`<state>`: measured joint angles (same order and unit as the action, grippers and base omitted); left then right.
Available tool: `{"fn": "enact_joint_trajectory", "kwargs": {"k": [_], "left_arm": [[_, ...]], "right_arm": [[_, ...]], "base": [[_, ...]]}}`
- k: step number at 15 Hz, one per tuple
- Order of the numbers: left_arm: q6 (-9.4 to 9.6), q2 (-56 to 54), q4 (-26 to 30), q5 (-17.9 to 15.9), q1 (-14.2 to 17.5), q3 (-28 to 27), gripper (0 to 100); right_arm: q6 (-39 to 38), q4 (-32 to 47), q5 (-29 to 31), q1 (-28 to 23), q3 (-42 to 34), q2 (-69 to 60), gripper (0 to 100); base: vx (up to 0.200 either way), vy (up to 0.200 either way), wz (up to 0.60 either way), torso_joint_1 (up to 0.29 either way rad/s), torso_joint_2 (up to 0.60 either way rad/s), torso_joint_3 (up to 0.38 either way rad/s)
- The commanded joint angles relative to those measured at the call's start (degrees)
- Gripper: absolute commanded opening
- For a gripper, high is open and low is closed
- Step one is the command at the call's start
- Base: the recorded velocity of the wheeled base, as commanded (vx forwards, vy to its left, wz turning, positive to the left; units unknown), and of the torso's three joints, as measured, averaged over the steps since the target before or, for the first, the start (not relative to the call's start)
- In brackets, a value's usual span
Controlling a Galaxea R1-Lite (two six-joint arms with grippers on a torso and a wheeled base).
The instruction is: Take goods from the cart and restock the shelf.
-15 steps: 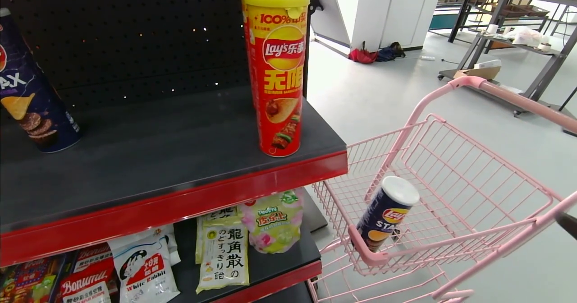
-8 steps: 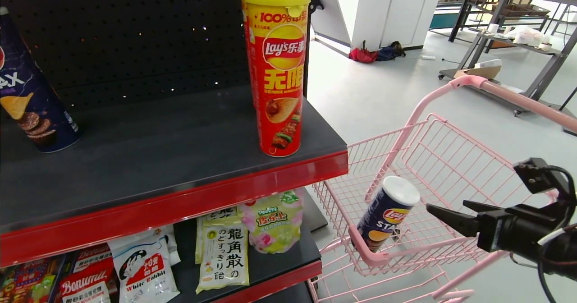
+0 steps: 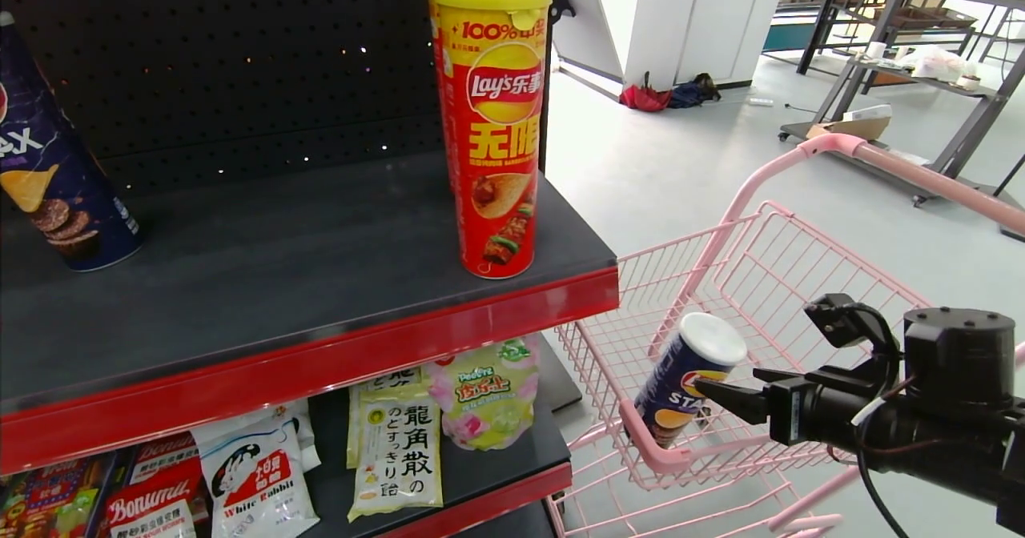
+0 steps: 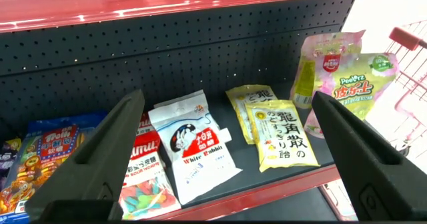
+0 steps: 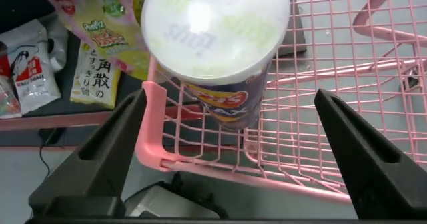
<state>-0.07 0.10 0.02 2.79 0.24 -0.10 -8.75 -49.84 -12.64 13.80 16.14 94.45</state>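
Observation:
A navy chip can [image 3: 687,378] with a white lid leans tilted in the front corner of the pink cart [image 3: 725,226]. My right gripper [image 3: 725,392] is inside the cart, just right of the can, open, with its fingers apart from it. In the right wrist view the can's lid [image 5: 217,31] lies just beyond the open right gripper [image 5: 230,97]. The upper shelf board [image 3: 280,258] holds a tall red and yellow can [image 3: 496,130] at its right end and a navy can [image 3: 56,178] at the left. My left gripper [image 4: 225,101] is open, facing the lower shelf.
Snack bags [image 3: 396,450] lie on the lower shelf, among them a white bag [image 4: 193,144] and a green bag [image 4: 350,84]. The cart's pink handle [image 3: 881,158] rises to the right. Grey floor and metal racks [image 3: 905,66] lie beyond.
My right arm has come in from the right edge and moved left into the cart, up to the navy can. The can and shelf goods have not moved.

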Motion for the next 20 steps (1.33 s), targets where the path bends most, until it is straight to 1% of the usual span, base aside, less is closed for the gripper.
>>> {"fn": "enact_joint_trajectory", "kwargs": {"k": [1, 7, 9, 13, 17, 20], "left_arm": [[-0.01, -0.01, 0.06, 0.02, 0.02, 0.01, 100], [-0.01, -0.01, -0.02, 0.02, 0.11, 0.01, 100], [-0.01, -0.01, -0.02, 0.02, 0.02, 0.01, 100], [-0.01, -0.01, -0.02, 0.02, 0.02, 0.01, 100], [-0.01, -0.01, -0.02, 0.02, 0.02, 0.01, 100], [-0.01, -0.01, -0.02, 0.02, 0.02, 0.01, 100]], "right_arm": [[0.23, -1.05, -0.01, 0.44, 0.65, 3.63, 100], [-0.04, -1.93, 0.60, 1.93, 5.04, 9.17, 100], [-0.04, -1.93, 1.83, 2.72, 7.24, 10.93, 100], [-0.12, -2.11, 2.53, 3.60, 8.29, 13.56, 100], [-0.21, -9.32, 3.68, 3.43, 8.38, 17.96, 100], [-0.12, -9.32, 3.76, 3.60, 8.38, 18.31, 100]], "base": [[0.000, 0.000, 0.00, 0.000, 0.00, 0.000], [0.000, 0.000, 0.00, 0.000, 0.00, 0.000], [0.000, 0.000, 0.00, 0.000, 0.00, 0.000], [0.000, 0.000, 0.00, 0.000, 0.00, 0.000], [0.000, 0.000, 0.00, 0.000, 0.00, 0.000], [0.000, 0.000, 0.00, 0.000, 0.00, 0.000]]}}
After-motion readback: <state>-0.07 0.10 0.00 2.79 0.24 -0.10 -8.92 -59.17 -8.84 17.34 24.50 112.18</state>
